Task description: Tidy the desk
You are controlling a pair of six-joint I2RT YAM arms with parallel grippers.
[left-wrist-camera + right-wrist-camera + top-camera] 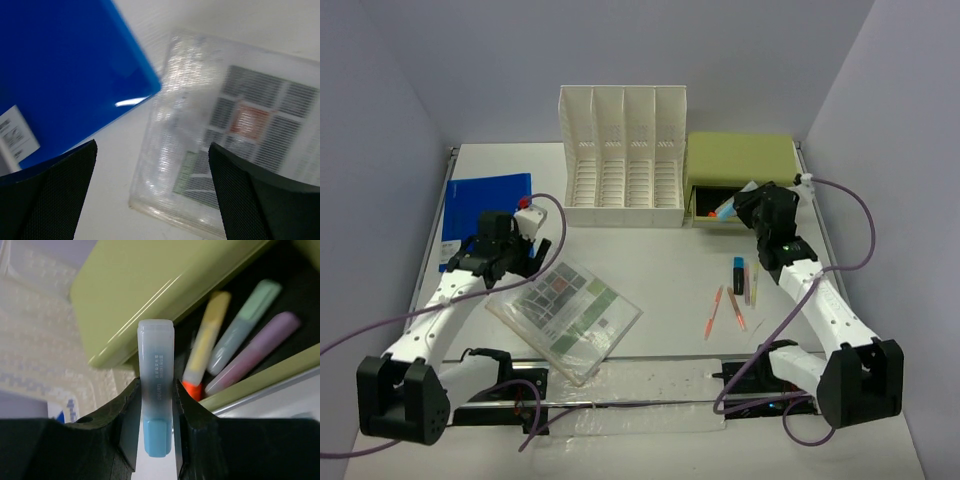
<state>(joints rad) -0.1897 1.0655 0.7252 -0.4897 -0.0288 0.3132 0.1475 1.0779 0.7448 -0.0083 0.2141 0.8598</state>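
The white desk (660, 260) carries a blue folder (485, 200) at the left and a clear plastic document case (565, 308) at the front. My left gripper (520, 265) hovers open between the two; in the left wrist view the left gripper (152, 150) frames the case's corner (165, 200), with the folder (60, 70) beside it. My right gripper (156, 390) is shut on a pale blue highlighter (156, 360), held over the open drawer (270, 375) of the green drawer box (150, 285). From above, the right gripper (732, 210) sits at the drawer (710, 205).
A white slotted file rack (623, 155) stands at the back, the green drawer box (740, 160) to its right. Yellow (207, 335), green (245, 325) and purple (255, 355) highlighters lie in the drawer. Several pens (736, 300) lie loose in front of the right arm.
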